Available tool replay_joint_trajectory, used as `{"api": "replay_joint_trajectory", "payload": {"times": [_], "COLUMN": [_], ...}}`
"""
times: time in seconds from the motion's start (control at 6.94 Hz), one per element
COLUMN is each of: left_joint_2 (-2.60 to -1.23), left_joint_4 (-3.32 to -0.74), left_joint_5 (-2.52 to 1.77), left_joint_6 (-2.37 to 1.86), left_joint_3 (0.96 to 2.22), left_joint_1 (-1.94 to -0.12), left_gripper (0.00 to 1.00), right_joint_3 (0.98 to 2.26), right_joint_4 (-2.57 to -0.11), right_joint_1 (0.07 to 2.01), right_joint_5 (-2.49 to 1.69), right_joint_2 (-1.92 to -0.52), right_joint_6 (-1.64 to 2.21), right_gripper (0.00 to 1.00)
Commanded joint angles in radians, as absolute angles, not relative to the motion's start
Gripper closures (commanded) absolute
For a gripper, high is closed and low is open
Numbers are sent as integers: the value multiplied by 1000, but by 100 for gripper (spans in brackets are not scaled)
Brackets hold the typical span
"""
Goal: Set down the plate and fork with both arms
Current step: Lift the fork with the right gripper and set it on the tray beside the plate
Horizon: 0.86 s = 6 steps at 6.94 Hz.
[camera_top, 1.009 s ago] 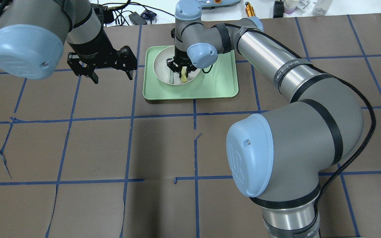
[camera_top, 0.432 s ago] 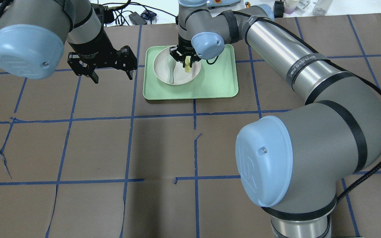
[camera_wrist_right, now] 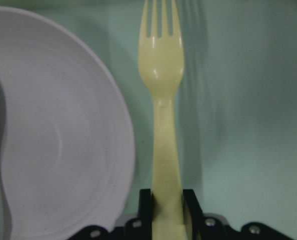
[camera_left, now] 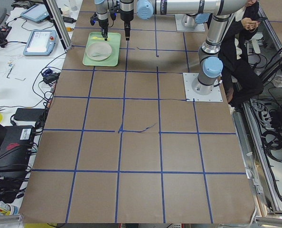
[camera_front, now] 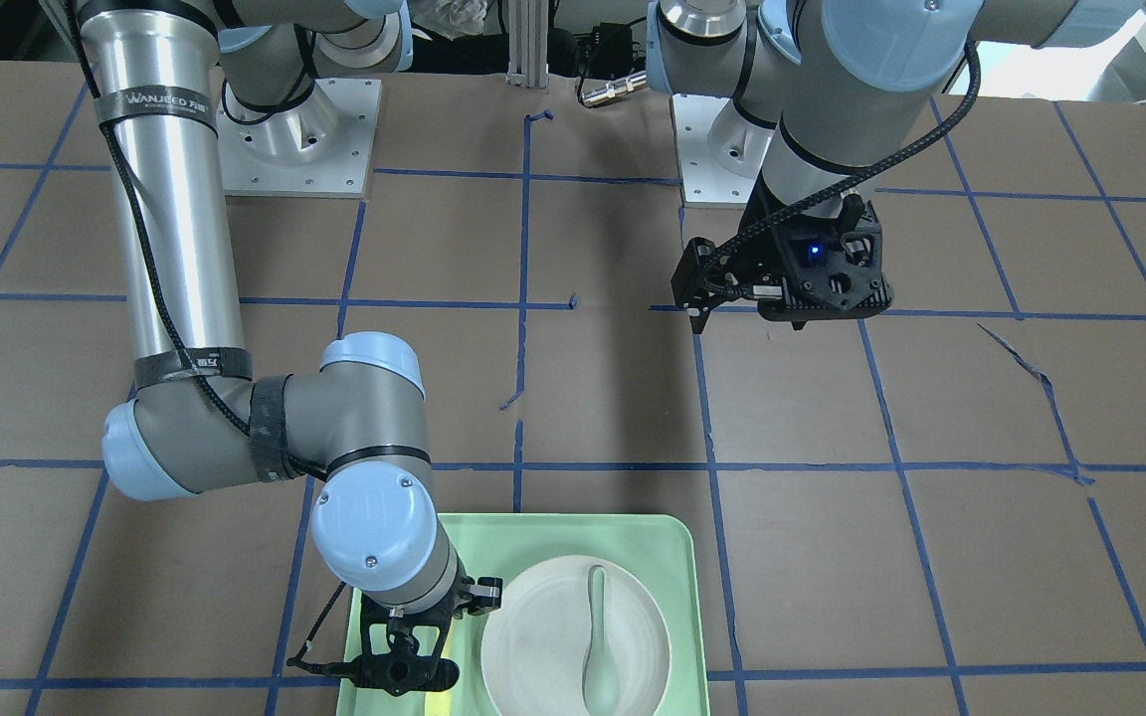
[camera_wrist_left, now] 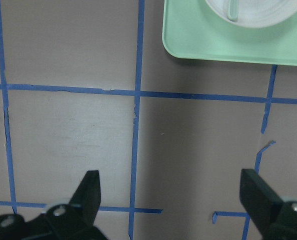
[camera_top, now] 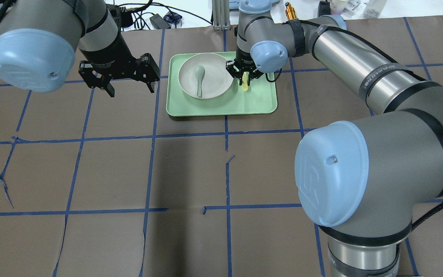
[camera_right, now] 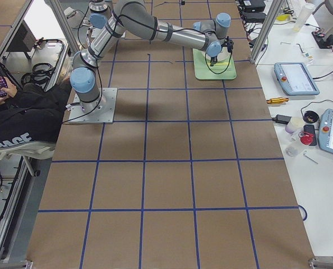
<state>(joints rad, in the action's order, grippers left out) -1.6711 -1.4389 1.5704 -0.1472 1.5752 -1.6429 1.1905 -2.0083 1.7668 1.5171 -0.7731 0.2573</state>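
The white plate (camera_top: 217, 79) lies in the left half of the mint-green tray (camera_top: 258, 104). My right gripper (camera_top: 244, 77) is shut on the handle of the pale-yellow fork (camera_top: 245, 86). It holds the fork over the bare tray floor just right of the plate. In the right wrist view the fork (camera_wrist_right: 161, 90) points away from the gripper (camera_wrist_right: 163, 200), beside the plate's rim (camera_wrist_right: 88, 130). My left gripper (camera_top: 131, 91) is open and empty above the brown table, left of the tray. It also shows in the left wrist view (camera_wrist_left: 169, 182).
A pale grey-green spoon (camera_top: 199, 79) lies in the plate. The tray stands near the table's far edge, with cables and small items (camera_top: 160, 19) beyond it. Blue tape lines cross the brown table cover (camera_top: 190, 173).
My right gripper has carried the fork from above the plate to the right, and now holds it over the tray beside the plate. The left arm has not moved.
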Motion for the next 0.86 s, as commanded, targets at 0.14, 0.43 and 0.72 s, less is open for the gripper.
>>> {"api": "replay_joint_trajectory", "payload": {"times": [0.14,0.43,0.72], "left_joint_2": [-1672,-1671,-1669], "left_joint_4": [-1439,-1439,-1439], "left_joint_5": [1571,1571,1569], "left_joint_6": [-147,-146,-146], "left_joint_3": [1575,1575,1575], "left_joint_1": [-1643,-1643,-1643], "left_gripper": [0,0,0], "right_joint_3": [1216,1270,1426], "right_joint_4": [-2025,-2026,-2013], "right_joint_1": [1759,1759,1735], "right_joint_5": [1506,1506,1587], "right_joint_2": [-778,-829,-1077], "right_joint_6": [186,173,175], "right_gripper": [46,0,0]}}
